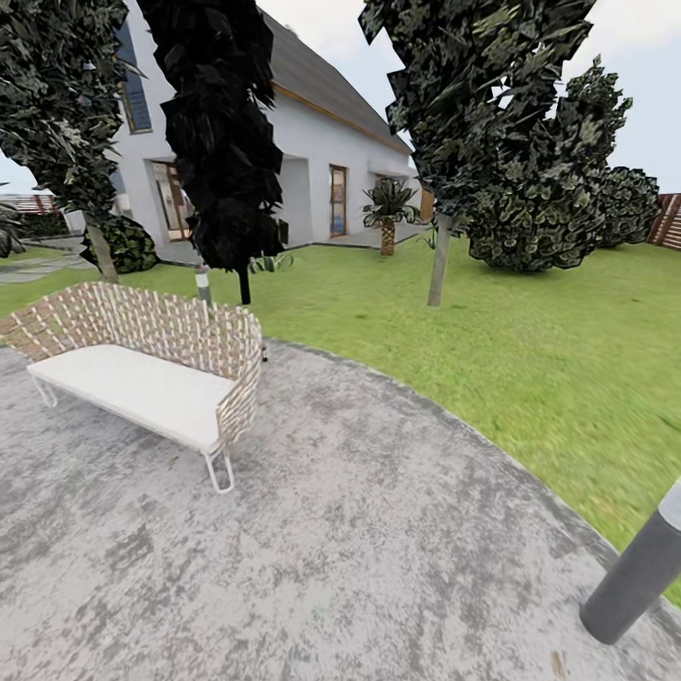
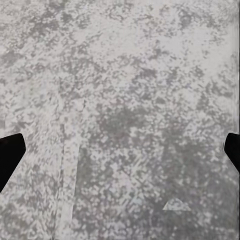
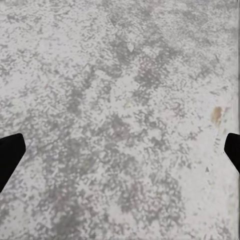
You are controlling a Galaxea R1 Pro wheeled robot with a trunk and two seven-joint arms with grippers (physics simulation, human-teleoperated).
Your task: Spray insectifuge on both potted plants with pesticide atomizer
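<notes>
Round grey mottled patio (image 1: pixel 378 549) across the lower half of the head view, bordered by green lawn (image 1: pixel 530 340) curving around its far and right edges. On the patio at left, a wicker sofa (image 1: pixel 142 364) with a white cushion and thin white legs. Just behind the sofa, a short lamp post (image 1: pixel 202 282) with a pale top. At the lower right edge, a second grey lamp post (image 1: pixel 638 572), leaning in the picture, standing where patio meets grass. Beyond the lawn, a white house (image 1: pixel 312 161) with a dark roof, a small palm (image 1: pixel 388 213) near its door, 3 tall dark trees and a cluster of large dark shrubs (image 1: pixel 558 199) at right. A strip of brown slatted fence (image 1: pixel 668 222) at the far right edge.

Left gripper (image 2: pixel 120 152) hanging over bare grey paving (image 2: pixel 125 100), its 2 dark fingertips (image 2: pixel 10 155) at opposite edges of the wrist view, spread wide, nothing between. Right gripper (image 3: pixel 120 152) likewise over paving (image 3: pixel 115 100), fingertips (image 3: pixel 10 155) wide apart and holding nothing.

Spray bottle just showing as a small dark thing on the patio by the sofa's right end; potted plants nowhere among these pictures.
</notes>
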